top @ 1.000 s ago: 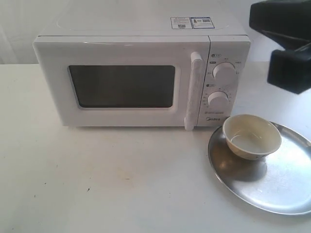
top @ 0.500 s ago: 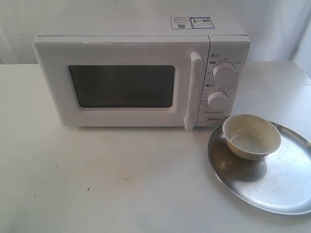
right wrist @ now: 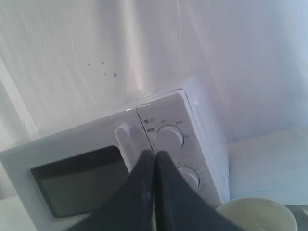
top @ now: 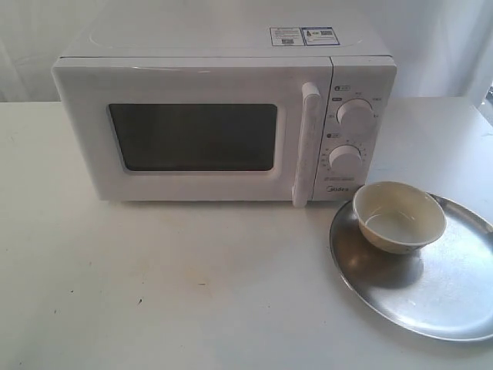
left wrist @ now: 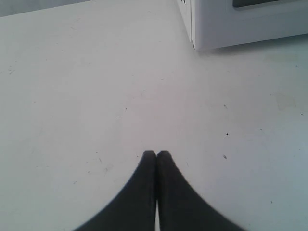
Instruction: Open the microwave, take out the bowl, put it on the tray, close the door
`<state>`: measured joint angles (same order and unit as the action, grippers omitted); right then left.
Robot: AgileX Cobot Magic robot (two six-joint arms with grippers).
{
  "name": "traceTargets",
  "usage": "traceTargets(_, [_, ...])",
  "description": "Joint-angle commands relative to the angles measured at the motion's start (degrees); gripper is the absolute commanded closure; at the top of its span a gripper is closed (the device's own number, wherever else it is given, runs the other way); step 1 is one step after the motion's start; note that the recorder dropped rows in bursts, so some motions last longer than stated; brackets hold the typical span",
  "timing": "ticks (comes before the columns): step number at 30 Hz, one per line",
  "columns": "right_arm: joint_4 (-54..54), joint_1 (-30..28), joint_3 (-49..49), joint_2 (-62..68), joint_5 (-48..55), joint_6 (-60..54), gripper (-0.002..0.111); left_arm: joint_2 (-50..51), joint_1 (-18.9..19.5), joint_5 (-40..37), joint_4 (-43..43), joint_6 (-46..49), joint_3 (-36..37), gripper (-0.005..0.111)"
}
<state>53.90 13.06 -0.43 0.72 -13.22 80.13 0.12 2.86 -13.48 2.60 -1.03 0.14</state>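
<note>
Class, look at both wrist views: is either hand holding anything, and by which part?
Nothing is held: the left hand and right hand are both shut, empty.

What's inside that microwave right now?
The microwave has its door shut, and the dark window shows only blackness, so whatever is inside is hidden. The one bowl in view sits outside, on the silver tray.

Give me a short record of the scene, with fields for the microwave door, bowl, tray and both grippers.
microwave door: closed
bowl: upright on the tray, at the side nearest the door handle
tray: flat on the table, in front of the knobs
left gripper: shut, empty, above bare table
right gripper: shut, empty, pointing toward the microwave front
</note>
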Motion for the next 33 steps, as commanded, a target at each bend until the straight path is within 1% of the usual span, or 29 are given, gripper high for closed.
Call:
traceTargets(1, [-1.8, -1.4, 0.4, -0.7, 1.4, 14.7, 0.108, -0.1, -0.2, 0.0, -0.4, -0.2, -0.1, 0.107])
traceTargets(4, [-2.3, -1.4, 0.4, -0.7, 1.8, 31.5, 0.108, -0.1, -0.2, 0.0, -0.4, -0.2, -0.1, 0.107])
traceTargets(6, [-3.3, -1.4, 0.4, -0.7, 2.8, 38.2, 0.108, -0.1, -0.2, 0.0, -0.4, -0.2, -0.1, 0.107])
traceTargets(7, [-5.0, -1.4, 0.4, -0.7, 4.0, 38.8, 0.108, -0.1, -0.2, 0.0, -0.4, -0.2, -0.1, 0.107])
traceTargets(9, [-13.2, -1.4, 0.4, -0.7, 8.8, 35.5, 0.108, -0.1, -0.2, 0.0, -0.4, -0.2, -0.1, 0.107])
traceTargets(10, [-18.2, -1.4, 0.4, -0.7, 11.3, 32.0, 0.108, -0.1, -0.2, 0.0, -0.4, -0.2, -0.1, 0.107])
traceTargets(11, [-24.1, -1.4, 0.4, -0.7, 14.9, 25.9, 0.108, -0.1, -0.2, 0.0, -0.4, -0.2, -0.1, 0.107])
traceTargets(12, [-30.3, -1.4, 0.4, -0.7, 18.9, 18.4, 0.108, -0.1, -0.2, 0.0, -0.4, -0.2, -0.1, 0.107])
traceTargets(14, [-38.6, -1.4, 0.4, -0.7, 26.2, 3.0, 0.108, -0.1, -0.2, 0.0, -0.4, -0.2, -0.1, 0.107])
traceTargets(15, [-39.9, -1.4, 0.4, -0.7, 29.4, -3.8, 0.108, -0.1, -0.2, 0.0, -0.4, -0.2, -0.1, 0.107])
traceTargets(18, [-39.0, -1.4, 0.4, -0.7, 28.3, -25.8, 0.108, -0.1, -0.2, 0.0, -0.4, -0.2, -0.1, 0.107])
traceTargets(22, [-39.1, -1.4, 0.4, -0.7, 30.1, -47.0, 0.108, -0.1, -0.2, 0.0, -0.4, -0.2, -0.1, 0.107])
traceTargets(24, [-39.1, -1.4, 0.4, -0.7, 30.1, -54.4, 0.108, -0.1, -0.2, 0.0, -0.4, -0.2, -0.1, 0.107])
traceTargets(26, [-39.1, -1.7, 0.4, -0.7, 30.3, -58.8, 0.108, -0.1, -0.2, 0.0, -0.4, -0.2, -0.1, 0.107])
traceTargets(31, [-39.1, -1.6, 0.4, -0.7, 30.4, -61.2, 0.108, -0.1, -0.2, 0.0, -0.4, -0.2, -0.1, 0.107])
traceTargets(33, [-39.1, -1.6, 0.4, -0.7, 30.6, -64.3, 0.108, -0.1, -0.2, 0.0, -0.4, -0.2, -0.1, 0.107])
